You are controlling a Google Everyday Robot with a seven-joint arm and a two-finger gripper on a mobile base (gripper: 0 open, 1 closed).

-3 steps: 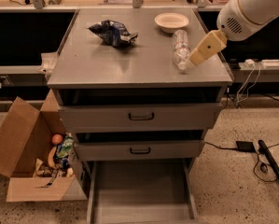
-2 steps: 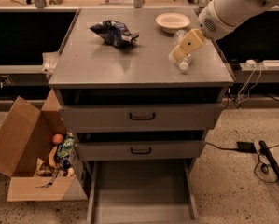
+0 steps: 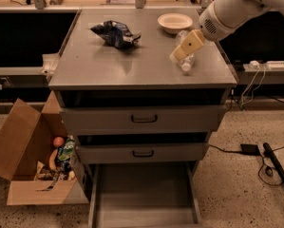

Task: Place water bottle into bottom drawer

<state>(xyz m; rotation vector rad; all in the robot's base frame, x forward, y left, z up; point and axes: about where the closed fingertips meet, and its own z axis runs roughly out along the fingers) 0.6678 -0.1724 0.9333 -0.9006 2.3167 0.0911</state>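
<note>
Gripper (image 3: 180,53) is being held over the water bottle (image 3: 186,62) near the right edge of the tabletop (image 3: 132,66); its grip cannot be told. Bottom drawer (image 3: 144,196) is being shown pulled out.

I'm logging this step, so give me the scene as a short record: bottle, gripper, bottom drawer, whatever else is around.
bottle: lying on the cabinet top, right side, in front of the bowl
gripper: over the bottle, contact unclear
bottom drawer: pulled open
also on top: bowl, chip bag
floor, left: open box with items inside
</note>
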